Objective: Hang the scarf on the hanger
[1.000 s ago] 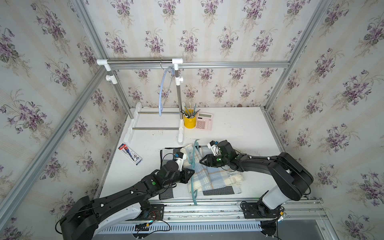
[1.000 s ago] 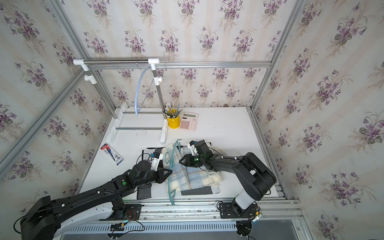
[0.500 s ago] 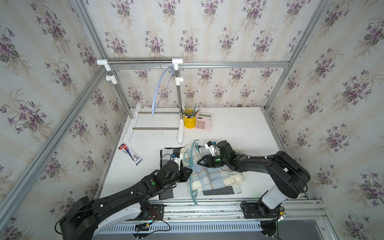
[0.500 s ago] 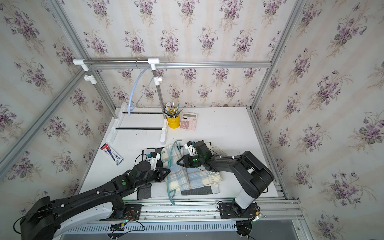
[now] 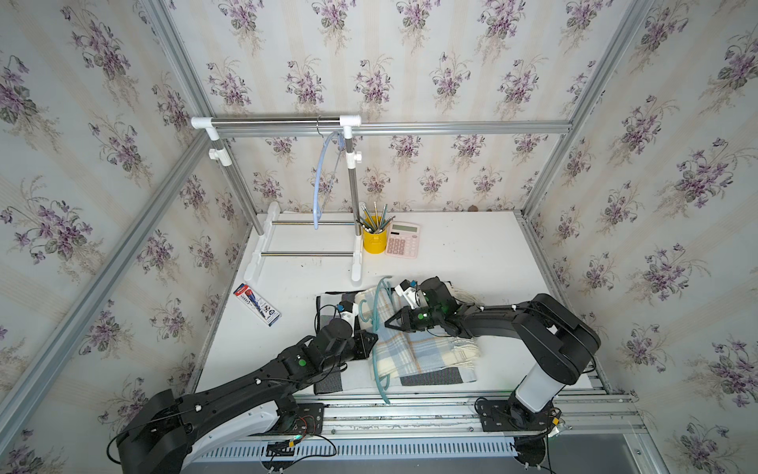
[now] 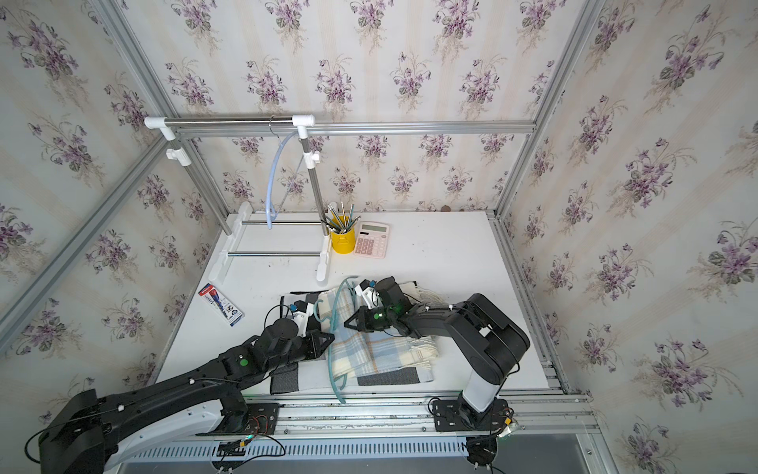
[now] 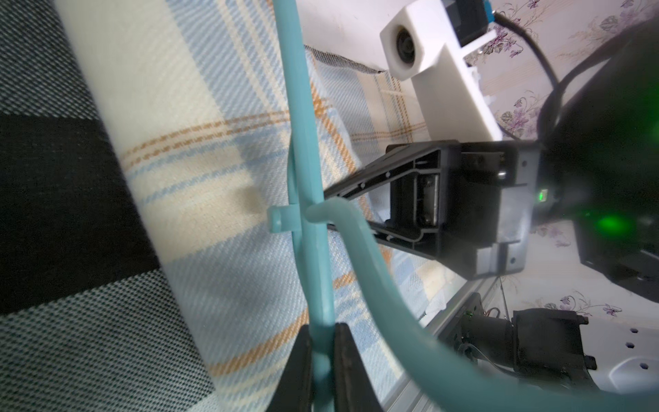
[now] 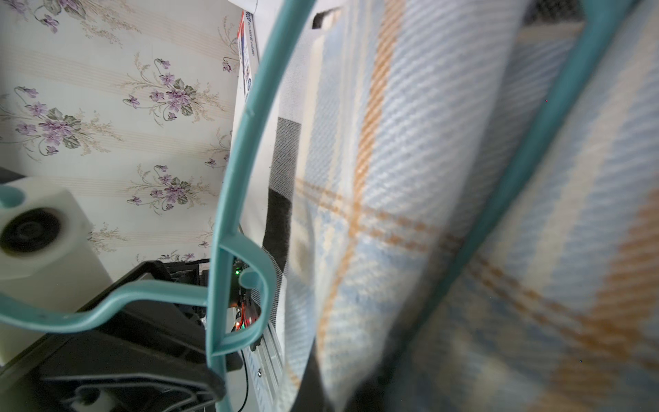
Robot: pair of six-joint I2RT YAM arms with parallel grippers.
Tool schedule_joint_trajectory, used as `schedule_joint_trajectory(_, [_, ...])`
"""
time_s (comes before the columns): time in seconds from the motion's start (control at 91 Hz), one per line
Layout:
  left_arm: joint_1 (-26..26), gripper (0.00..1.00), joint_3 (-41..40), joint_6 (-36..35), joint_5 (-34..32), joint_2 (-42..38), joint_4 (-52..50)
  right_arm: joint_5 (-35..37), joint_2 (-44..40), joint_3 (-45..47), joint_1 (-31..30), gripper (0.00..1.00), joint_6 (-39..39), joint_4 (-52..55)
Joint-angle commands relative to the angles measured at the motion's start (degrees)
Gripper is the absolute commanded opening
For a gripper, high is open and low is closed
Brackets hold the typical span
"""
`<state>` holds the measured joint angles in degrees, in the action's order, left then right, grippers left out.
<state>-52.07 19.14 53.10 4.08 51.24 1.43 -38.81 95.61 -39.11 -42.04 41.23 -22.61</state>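
A plaid scarf (image 5: pixel 414 353) (image 6: pixel 369 353) in blue, cream and orange lies folded at the table's front. Across it lies a teal hanger (image 5: pixel 376 369) (image 6: pixel 330 369), hook pointing left. My left gripper (image 5: pixel 371 341) (image 7: pixel 321 364) is shut on a thin bar of the hanger (image 7: pixel 303 149). My right gripper (image 5: pixel 387 324) (image 8: pixel 321 388) comes from the right, its tips against the hanger's upper part. It is shut on a raised fold of the scarf (image 8: pixel 410 178), which passes inside the hanger frame (image 8: pixel 228 185).
A metal rack (image 5: pixel 275 122) stands at the back left with a light-blue hanger (image 5: pixel 321 180) on its rail. Beside it are a yellow pencil cup (image 5: pixel 374 240) and a pink calculator (image 5: pixel 402 240). A pen packet (image 5: pixel 256 304) lies left. A grey-black mat (image 5: pixel 451 375) lies under the scarf.
My right gripper shifted slightly toward the hanger and closed on the scarf fold. The light-blue hanger on the rack swung left and back. My left gripper kept its hold.
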Motion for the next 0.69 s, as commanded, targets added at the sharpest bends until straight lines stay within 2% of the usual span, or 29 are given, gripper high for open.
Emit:
schedule_joint_trajectory(0.0, [0.0, 0.0, -0.3, 0.9, -3.4, -1.5, -4.8, 2.8, -5.9, 0.3, 0.5, 0.0, -1.7, 2.5])
schedule_joint_trajectory(0.132, [-0.9, 0.0, -2.2, 5.1, -5.6, -4.5, -2.3, 8.7, -18.2, 5.9, 2.1, 0.0, -2.1, 5.1])
schedule_joint_trajectory(0.231, [-1.7, 0.0, -2.9, 7.0, -7.0, -4.8, -1.0, 13.0, -22.2, 10.5, 3.3, 0.0, -2.4, 7.0])
schedule_joint_trajectory(0.33, [-1.9, 0.0, -2.8, 6.8, -7.1, -3.1, -1.1, 15.8, -21.8, 14.3, 4.5, 0.0, -2.2, 7.0])
schedule_joint_trajectory(0.461, [-2.0, 0.0, -1.6, 5.7, -5.9, -1.4, -1.1, 14.3, -18.7, 15.8, 4.7, 0.0, -1.4, 4.4])
schedule_joint_trajectory(0.681, [-3.0, 0.0, 13.4, -2.0, -6.1, -3.3, -17.4, 11.9, -20.4, 14.2, 4.9, 0.0, -0.6, 3.7])
